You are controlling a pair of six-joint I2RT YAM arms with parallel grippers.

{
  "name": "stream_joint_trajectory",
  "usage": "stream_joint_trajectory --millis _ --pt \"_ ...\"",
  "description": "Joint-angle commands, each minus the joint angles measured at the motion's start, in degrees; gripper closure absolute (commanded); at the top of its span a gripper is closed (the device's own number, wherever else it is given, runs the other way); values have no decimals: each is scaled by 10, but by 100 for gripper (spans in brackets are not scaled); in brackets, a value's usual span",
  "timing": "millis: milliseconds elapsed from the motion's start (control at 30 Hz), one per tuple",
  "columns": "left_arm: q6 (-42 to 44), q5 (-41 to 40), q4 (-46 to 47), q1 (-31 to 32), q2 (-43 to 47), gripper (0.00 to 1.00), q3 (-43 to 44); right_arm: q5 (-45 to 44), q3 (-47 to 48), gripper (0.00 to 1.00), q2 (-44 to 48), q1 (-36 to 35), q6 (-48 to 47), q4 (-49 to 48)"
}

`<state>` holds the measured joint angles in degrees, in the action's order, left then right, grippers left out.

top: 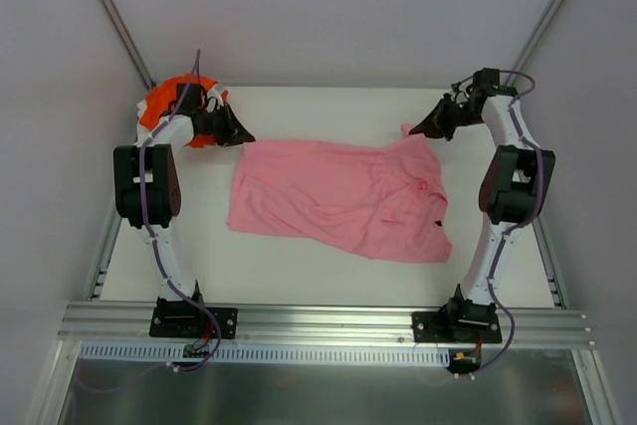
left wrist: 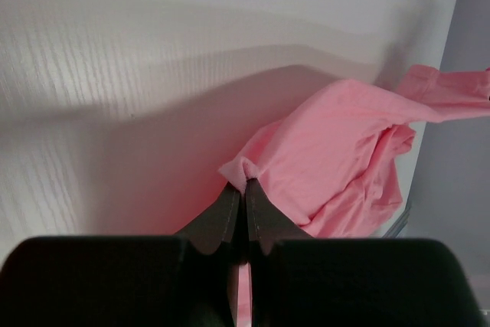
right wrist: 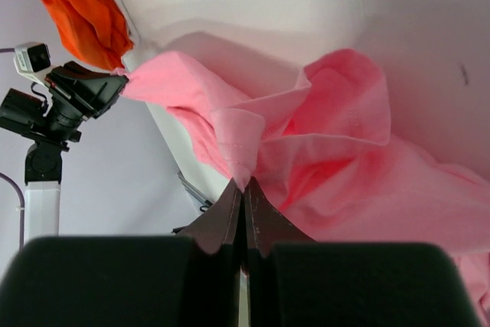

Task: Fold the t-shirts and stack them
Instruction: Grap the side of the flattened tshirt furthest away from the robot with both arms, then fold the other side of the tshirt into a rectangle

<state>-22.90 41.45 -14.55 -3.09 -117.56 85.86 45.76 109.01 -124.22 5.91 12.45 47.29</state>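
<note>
**Two grippers pinching one pink shirt**

On my white matte table (top: pixel 299 281), the pink t-shirt (top: pixel 338 196) lies spread across the middle. The cloth is soft and creased, roughly rectangular. The orange t-shirt (top: pixel 159 102) sits bunched at the far-left corner, and the arm hides too much for me to judge its shape. The left gripper (left wrist: pixel 245 188) is clenched on a puckered far-left edge of the pink cloth. The right gripper (right wrist: pixel 243 188) nips a stitched hem at the far-right.

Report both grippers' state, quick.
Left gripper: closed, pinching an edge of the pink t-shirt.
Right gripper: closed, pinching a fold of the same pink t-shirt.
</note>
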Motion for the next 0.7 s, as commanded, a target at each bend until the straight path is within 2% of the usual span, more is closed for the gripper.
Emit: stream_joint_trajectory --millis 0,400,667 --pt "18 6 -10 -4 63 100 -29 -1 -44 99 83 5 -29 35" --pt "36 28 -17 -4 159 100 -137 -24 -254 99 253 4 -76 71" --pt "51 35 -34 -4 224 100 -197 -50 -338 99 359 4 -102 107"
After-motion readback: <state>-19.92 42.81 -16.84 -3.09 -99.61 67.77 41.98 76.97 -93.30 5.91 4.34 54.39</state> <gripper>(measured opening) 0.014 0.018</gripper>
